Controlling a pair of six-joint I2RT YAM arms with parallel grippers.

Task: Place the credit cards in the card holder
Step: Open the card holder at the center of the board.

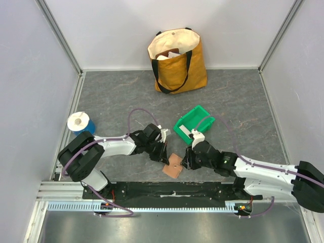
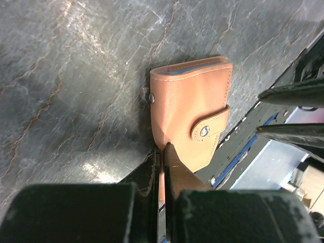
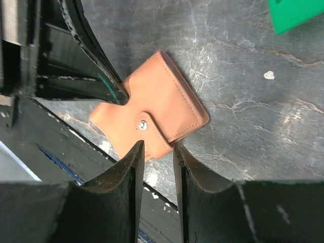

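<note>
Bin (image 1: 202, 112) just beyond card holder (image 1: 173, 165)

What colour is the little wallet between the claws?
The wallet is terracotta-brown, clearest in the left wrist view.

Card holder (image 1: 173, 165) near front edge, left tool (image 1: 163, 153) and right tool (image 1: 188, 161) either side, bin (image 1: 195, 121) behind, bag (image 1: 178, 61) farthest back
</note>
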